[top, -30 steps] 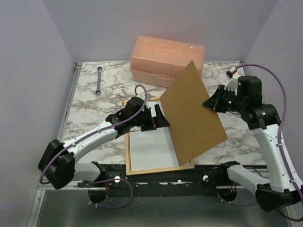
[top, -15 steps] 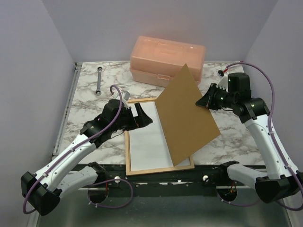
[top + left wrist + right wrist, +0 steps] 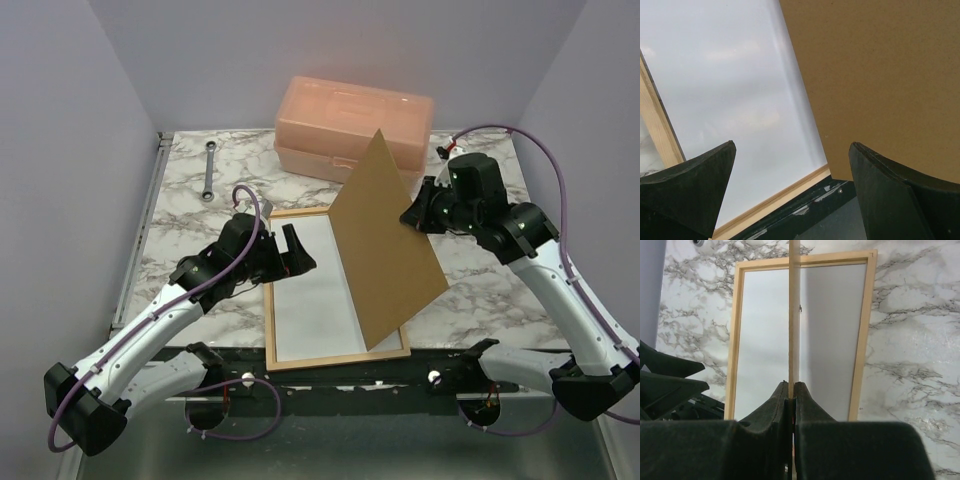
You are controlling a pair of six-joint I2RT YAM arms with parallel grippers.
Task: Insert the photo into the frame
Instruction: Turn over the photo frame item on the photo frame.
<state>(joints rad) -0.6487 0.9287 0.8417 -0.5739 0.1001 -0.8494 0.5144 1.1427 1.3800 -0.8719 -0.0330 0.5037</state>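
Note:
The light-wood frame (image 3: 269, 300) lies flat near the table's front edge. A plain white sheet (image 3: 310, 300) fills its opening and looks like the photo's back; no printed side shows. My right gripper (image 3: 412, 218) is shut on the edge of the brown backing panel (image 3: 385, 250), which stands steeply tilted over the frame's right half. The right wrist view shows the panel (image 3: 794, 315) edge-on, pinched at my right gripper (image 3: 791, 384), above the frame (image 3: 863, 340). My left gripper (image 3: 296, 252) is open and empty over the frame's left part; the left wrist view shows my left gripper (image 3: 792, 145) above the white sheet (image 3: 740, 90).
A peach plastic box (image 3: 350, 125) stands at the back centre, just behind the panel's top corner. A metal wrench (image 3: 209, 170) lies at the back left. A black rail (image 3: 350, 375) runs along the near edge below the frame. Pale walls close in both sides.
My left gripper pulled back leftward from beside the panel to the frame's left side. My right gripper moved left, swinging the panel more upright over the frame.

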